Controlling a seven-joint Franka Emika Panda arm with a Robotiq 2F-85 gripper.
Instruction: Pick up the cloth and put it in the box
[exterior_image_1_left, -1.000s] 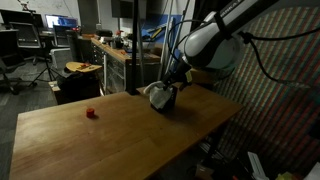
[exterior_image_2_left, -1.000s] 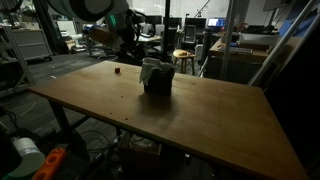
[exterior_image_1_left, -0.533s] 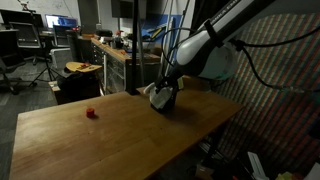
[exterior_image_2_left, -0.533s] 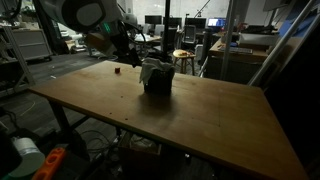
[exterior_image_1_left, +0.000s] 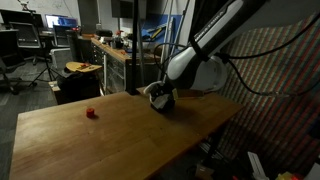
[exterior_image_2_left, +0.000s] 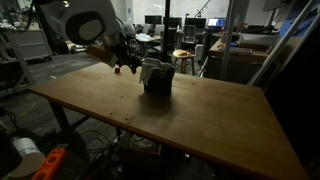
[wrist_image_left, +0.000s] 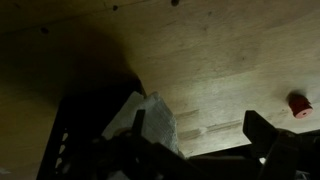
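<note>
The black mesh box (exterior_image_1_left: 161, 100) (exterior_image_2_left: 157, 82) stands on the wooden table, toward its far side. The grey-white cloth (exterior_image_1_left: 154, 90) (exterior_image_2_left: 151, 68) sits stuffed in it, bulging over the rim. In the wrist view the cloth (wrist_image_left: 152, 121) sticks out of the dark box (wrist_image_left: 84, 138) at lower left. My gripper (exterior_image_2_left: 124, 63) (wrist_image_left: 200, 132) hangs just beside the box, a little above the table, open and holding nothing. One dark finger (wrist_image_left: 262, 128) shows over bare wood.
A small red object (exterior_image_1_left: 91, 113) (wrist_image_left: 298, 104) lies on the table (exterior_image_1_left: 120, 135) away from the box. Behind the table are workbenches, a stool (exterior_image_2_left: 185, 58) and office chairs. A patterned wall stands at the right in an exterior view.
The arm has moved down and a little sideways, and the gripper now sits lower, still close to the box. The jaws stayed open; cloth and box have not moved.
</note>
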